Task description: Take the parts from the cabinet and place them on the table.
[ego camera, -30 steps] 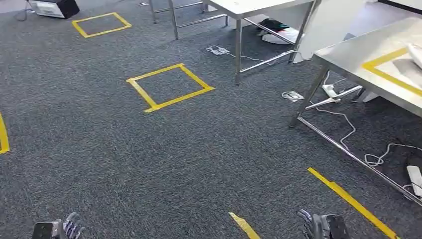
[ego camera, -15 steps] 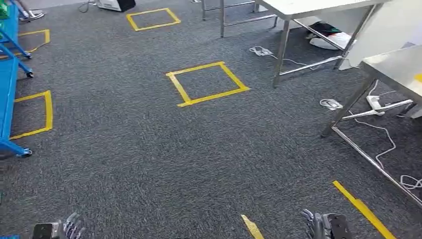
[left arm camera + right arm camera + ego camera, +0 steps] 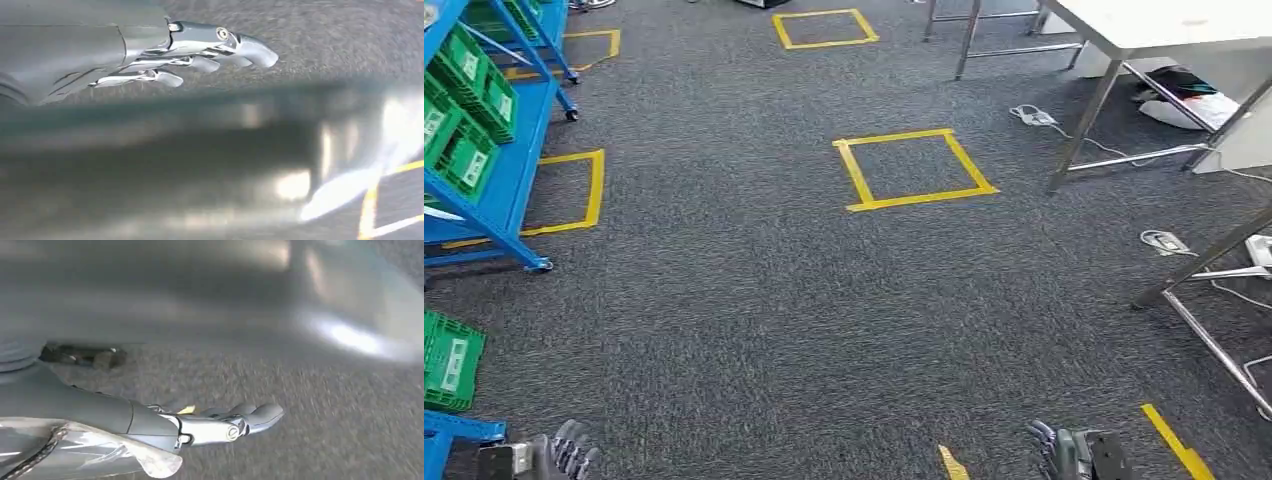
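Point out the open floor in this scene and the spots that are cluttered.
Bare carpet spreads between the blue rack and the steel tables, around the yellow taped square. Crowded: green bins on the rack, and cables by the table legs.

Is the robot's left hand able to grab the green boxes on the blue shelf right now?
Probably not yet. The left hand hangs low by the robot's side, holding nothing, and the green boxes on the blue shelf sit across a stretch of carpet.
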You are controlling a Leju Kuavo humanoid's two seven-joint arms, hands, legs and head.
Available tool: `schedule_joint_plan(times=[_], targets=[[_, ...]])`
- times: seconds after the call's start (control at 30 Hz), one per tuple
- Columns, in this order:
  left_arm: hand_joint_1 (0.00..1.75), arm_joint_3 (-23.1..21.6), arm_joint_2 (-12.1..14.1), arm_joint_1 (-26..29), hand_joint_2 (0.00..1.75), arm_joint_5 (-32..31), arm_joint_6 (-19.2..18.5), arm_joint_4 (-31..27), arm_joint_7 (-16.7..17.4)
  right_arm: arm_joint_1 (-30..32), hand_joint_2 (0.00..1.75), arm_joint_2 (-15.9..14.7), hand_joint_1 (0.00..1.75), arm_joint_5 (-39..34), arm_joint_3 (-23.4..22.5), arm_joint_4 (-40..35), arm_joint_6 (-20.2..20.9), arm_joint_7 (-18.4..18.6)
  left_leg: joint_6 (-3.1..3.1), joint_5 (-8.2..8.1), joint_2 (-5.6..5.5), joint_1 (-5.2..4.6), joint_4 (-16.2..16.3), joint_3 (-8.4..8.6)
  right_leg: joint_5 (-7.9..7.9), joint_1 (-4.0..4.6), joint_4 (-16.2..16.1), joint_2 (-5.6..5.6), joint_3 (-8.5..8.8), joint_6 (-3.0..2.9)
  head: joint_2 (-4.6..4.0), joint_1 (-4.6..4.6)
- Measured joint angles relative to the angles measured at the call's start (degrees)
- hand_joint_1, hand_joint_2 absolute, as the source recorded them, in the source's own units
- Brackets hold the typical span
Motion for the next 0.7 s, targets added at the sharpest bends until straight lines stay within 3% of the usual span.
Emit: schedule_joint_plan(times=[0.03,0.07,0.1,0.17,0.2,0.3,0.33,0.37,0.4,0.43,0.47,0.53,0.57,0.6,0.63,0.67,0.7], targets=[[0.0,-0.6,0.2,0.0,1.75,0.6,0.6,-0.3,1.0,0.1,1.75,0.4,0.0,0.5,-0.8,0.3,0.2,0.7,0.02,-0.15,-0.23,-0.08,0.0,0.26,2.95,0.05,-4.4,0.02,1.69,-0.19,0.0,0.0],[0.0,-1.7,0.4,-0.1,0.0,1.2,1.1,-0.3,1.5,0.2,0.0,0.9,0.0,1.6,-1.9,1.2,0.3,1.4,-0.12,-0.34,-0.56,-0.1,0.1,0.55,5.97,0.05,-10.0,0.13,4.11,-0.47,0.0,-0.04],[0.0,-2.7,0.6,-0.3,0.0,1.5,1.4,-0.2,2.0,0.2,0.0,1.5,0.0,2.7,-3.0,2.4,0.3,2.0,-0.3,-0.52,-0.74,-0.1,0.1,0.57,6.44,0.08,-13.3,0.71,5.55,-0.65,0.0,0.0],[0.0,-4.9,1.3,-0.9,0.0,1.7,2.3,0.1,2.6,0.6,0.0,2.6,0.0,4.7,-5.2,4.6,0.8,2.9,-0.68,-0.69,-1.06,-0.45,0.7,0.04,6.43,0.16,-14.7,0.93,6.33,-0.92,0.0,-0.15],[0.0,-5.6,1.7,-1.0,0.0,1.7,2.7,0.5,2.9,0.7,0.0,3.3,0.0,5.5,-6.1,5.5,1.2,3.3,-0.06,-0.51,-1.03,-0.47,0.6,-0.03,6.5,0.27,-14.6,0.96,6.31,-0.75,0.0,-0.11],[0.0,-7.9,2.6,-1.4,0.0,1.7,3.9,2.7,3.4,0.8,0.0,5.0,0.0,8.2,-8.6,8.4,2.5,4.4,0.0,-0.57,-0.89,-0.39,0.3,0.25,6.45,0.41,-14.7,1.16,6.35,-0.87,0.0,-0.13],[0.0,-8.7,3.2,-1.5,0.0,1.7,4.4,3.6,3.6,0.7,0.0,5.7,0.0,9.2,-9.5,9.5,3.0,4.7,-0.08,-0.63,-0.9,-0.65,0.3,0.22,6.81,-0.07,-15.4,1.09,6.52,-0.45,0.0,-0.11],[0.0,-9.4,3.6,-1.5,0.0,1.7,4.7,4.2,4.0,0.6,0.0,6.1,0.0,10.0,-10.2,10.3,3.5,5.2,0.82,0.52,-0.87,-0.69,-1.2,1.0,7.47,0.01,-16.3,1.13,7.06,-0.05,0.0,-0.22],[0.0,-10.2,3.7,-1.6,0.0,1.6,5.1,4.8,4.1,0.5,0.0,6.6,0.0,10.8,-10.9,11.1,3.8,5.5,1.22,2.07,-0.77,0.09,-4.3,2.4,6.97,0.13,-16.4,0.89,7.2,-0.39,0.0,-0.26],[0.0,-11.1,4.1,-2.0,0.0,1.5,5.5,6.1,4.2,0.5,0.0,7.1,0.0,11.9,-11.7,12.5,4.4,5.8,1.21,3.0,-0.68,-0.01,-5.8,3.15,5.89,0.33,-15.7,0.62,6.75,-0.32,0.0,-0.04],[0.0,-11.7,4.5,-2.4,0.0,1.5,5.9,6.9,4.5,0.4,0.0,7.5,0.0,12.7,-12.3,13.7,4.8,6.3,1.21,3.5,-0.74,0.21,-6.5,3.2,3.65,0.3,-12.7,0.66,5.39,-0.27,0.0,-0.07],[0.0,-13.1,5.0,-3.1,0.0,1.3,6.7,8.4,5.1,0.4,0.0,8.2,0.0,14.3,-13.7,16.4,5.6,7.1,0.94,3.62,-0.95,0.42,-6.3,2.6,-0.27,-0.12,-4.6,0.61,1.82,0.46,0.0,-0.04],[0.0,-13.9,5.3,-3.4,0.0,1.2,7.1,9.4,5.2,0.6,0.0,8.7,0.0,15.4,-14.5,18.3,6.1,7.6,0.58,3.71,-1.24,0.58,-6.2,2.27,-1.0,-0.52,-1.8,0.6,0.68,1.01,0.0,-0.07],[0.0,-14.7,5.8,-3.9,0.0,1.1,7.6,10.4,5.4,0.9,0.0,9.1,0.0,16.1,-15.1,19.9,6.5,8.0,0.11,3.77,-1.62,0.81,-5.9,1.93,-0.29,-0.92,-2.2,0.58,1.07,1.45,0.0,-0.07],[0.0,-15.5,6.2,-4.5,0.0,1.1,7.9,11.1,5.5,1.2,0.0,9.7,0.0,17.2,-16.0,21.8,7.0,8.2,-0.58,3.77,-2.23,1.27,-5.3,1.4,1.61,-1.43,-5.2,0.6,2.88,2.03,0.0,-0.09],[0.0,-16.0,6.6,-5.1,0.0,1.1,8.2,11.5,5.6,1.6,0.0,10.0,0.0,17.8,-16.5,22.8,7.3,8.6,-1.36,3.54,-2.9,1.79,-4.3,0.72,3.72,-2.04,-9.8,0.9,5.52,2.72,0.0,-0.07],[0.0,-16.5,6.9,-5.7,0.0,1.1,8.7,12.0,5.9,1.8,0.0,10.5,0.0,18.5,-17.1,24.3,7.7,8.9,-2.23,3.11,-3.54,2.31,-2.8,-0.22,5.28,-2.91,-14.6,2.16,8.46,3.66,0.0,-0.07]])
